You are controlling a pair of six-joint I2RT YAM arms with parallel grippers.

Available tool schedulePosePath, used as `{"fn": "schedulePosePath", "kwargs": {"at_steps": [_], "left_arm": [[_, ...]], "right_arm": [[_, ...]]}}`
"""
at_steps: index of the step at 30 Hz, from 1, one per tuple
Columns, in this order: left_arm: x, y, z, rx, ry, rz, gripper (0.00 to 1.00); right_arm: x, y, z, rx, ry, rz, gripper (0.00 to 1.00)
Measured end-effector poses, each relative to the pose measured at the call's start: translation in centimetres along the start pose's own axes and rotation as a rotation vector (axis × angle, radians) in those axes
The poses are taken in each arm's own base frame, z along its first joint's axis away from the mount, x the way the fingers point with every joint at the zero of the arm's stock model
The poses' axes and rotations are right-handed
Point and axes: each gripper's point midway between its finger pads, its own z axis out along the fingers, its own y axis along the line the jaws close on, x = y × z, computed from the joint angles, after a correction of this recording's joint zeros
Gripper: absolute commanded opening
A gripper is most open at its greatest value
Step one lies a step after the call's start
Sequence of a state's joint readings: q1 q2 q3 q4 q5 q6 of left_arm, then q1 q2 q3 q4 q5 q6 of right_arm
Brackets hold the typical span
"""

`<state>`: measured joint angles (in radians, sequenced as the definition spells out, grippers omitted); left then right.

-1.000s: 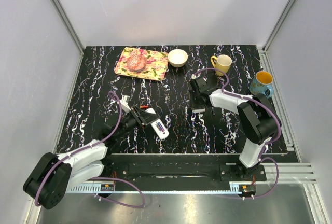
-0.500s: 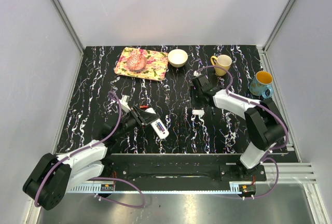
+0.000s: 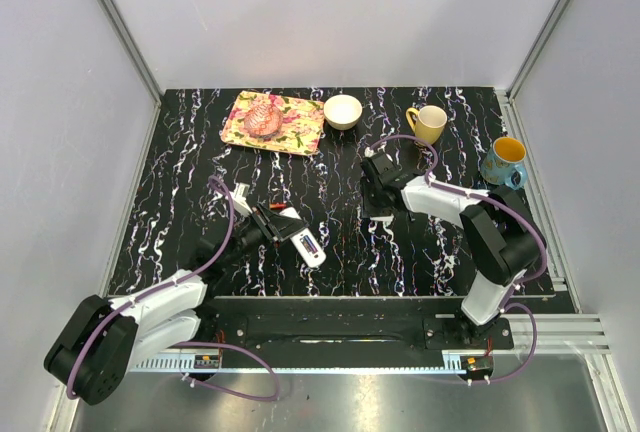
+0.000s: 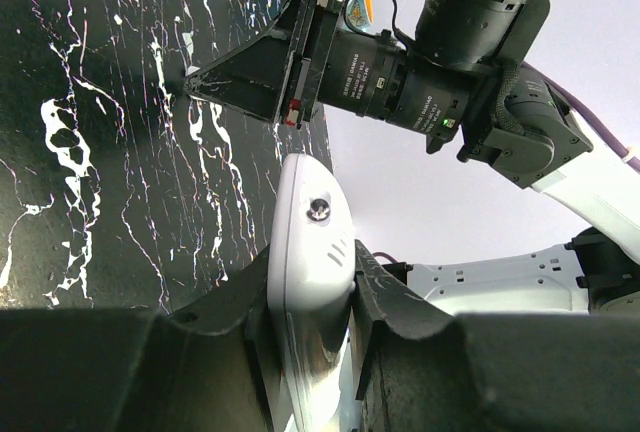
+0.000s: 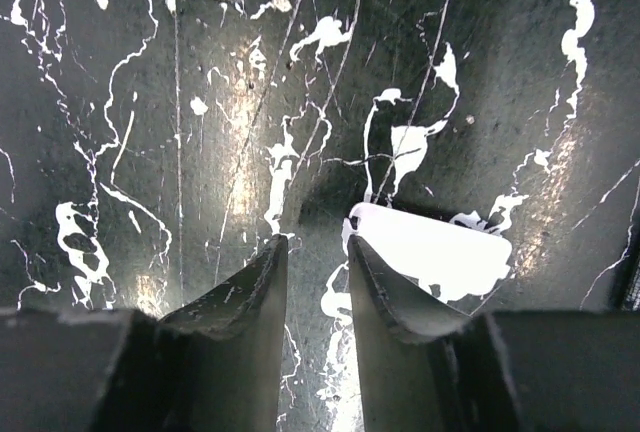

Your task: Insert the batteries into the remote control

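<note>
You are working on a black table (image 3: 180,152) veined with white like marble, boxed in by pale grey walls (image 3: 330,12) on three sides, with aluminium posts (image 3: 118,27) running up the back corners. A metal rail (image 3: 330,327) along the near edge carries both arm bases. Along the far edge stand a floral tray (image 3: 295,127) bearing a pink lump (image 3: 262,117), a white bowl (image 3: 343,111), a yellow mug (image 3: 430,124) and, nearer the right wall, a blue mug (image 3: 503,162). Your left gripper (image 4: 312,272) is clamped on the remote control (image 4: 308,222), one finger on its upward face and the other beneath it. From above, the remote control (image 3: 305,242) lies slanted in the left-centre of the table, with a dark bluish mark on its upward face. A small reddish-orange battery (image 3: 283,206) seems to lie just beyond that gripper, though it is too small to be sure. Your right gripper (image 5: 315,252) points down at bare table in the centre-right. Its jaws stand a little apart with nothing between them. A flat white cover piece (image 5: 440,252) lies on the table just outside one of its fingertips.
</note>
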<state>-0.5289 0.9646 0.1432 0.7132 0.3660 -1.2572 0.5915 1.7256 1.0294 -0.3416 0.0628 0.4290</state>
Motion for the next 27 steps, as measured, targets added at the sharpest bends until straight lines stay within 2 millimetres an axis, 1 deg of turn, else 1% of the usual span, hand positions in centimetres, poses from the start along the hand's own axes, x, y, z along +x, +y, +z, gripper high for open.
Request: {"fn": "schedulePosePath", "kwargs": {"at_steps": [1,3,9,14,23,27], "left_arm": [[0.0,0.0,0.0,0.0,0.0,0.0,0.0],[0.0,0.0,0.0,0.001,0.0,0.001,0.0],[0.0,0.0,0.0,0.0,0.0,0.0,0.0],[0.0,0.0,0.0,0.0,0.0,0.0,0.0],[0.0,0.0,0.0,0.0,0.0,0.0,0.0],[0.0,0.0,0.0,0.0,0.001,0.0,0.0]], "right_arm": [[0.2,-0.1,0.2,0.007,0.008,-0.002,0.36],[-0.1,0.0,0.2,0.008,0.0,-0.002,0.36],[-0.2,-0.2,0.4,0.025,-0.005,-0.003,0.36],[-0.3,-0.4,0.5,0.035,-0.01,-0.003,0.39],[-0.8,-1.3,0.6,0.092,-0.037,-0.005,0.4],[-0.9,-1.5,0.6,0.106,-0.039,-0.005,0.44]]}}
